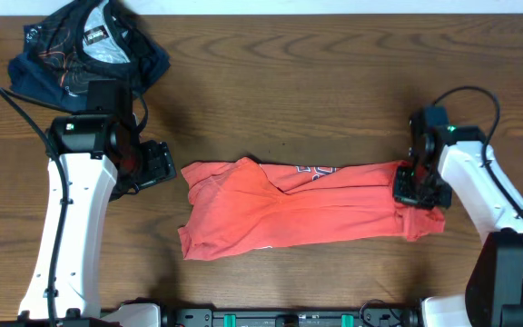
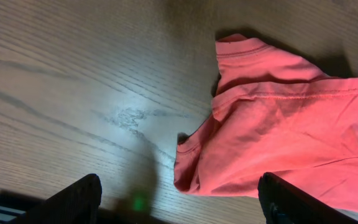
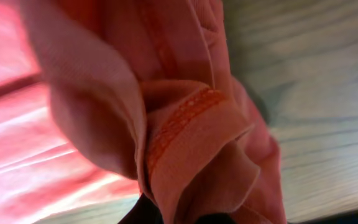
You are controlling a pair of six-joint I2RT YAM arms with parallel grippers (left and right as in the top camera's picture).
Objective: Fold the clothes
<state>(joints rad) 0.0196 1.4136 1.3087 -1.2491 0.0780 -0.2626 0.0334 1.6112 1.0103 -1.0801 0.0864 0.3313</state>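
At far-left corner, dark garment point(image 1: 84, 45), left end effector point(image 1: 169, 164) released, right end effector point(image 1: 409, 193) grasping T-shirt point(image 1: 334, 211).

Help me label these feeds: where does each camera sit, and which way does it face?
Overhead: fixed above, looking straight down on the wooden table, coral-red T-shirt and dark garment; left arm and right arm show.
Left wrist: on the left arm, facing down at the T-shirt's edge; the left tool, open, shows dark fingertips at the bottom.
Right wrist: on the right arm, close against bunched T-shirt fabric held at the right tool.
Shared: all three show the T-shirt.
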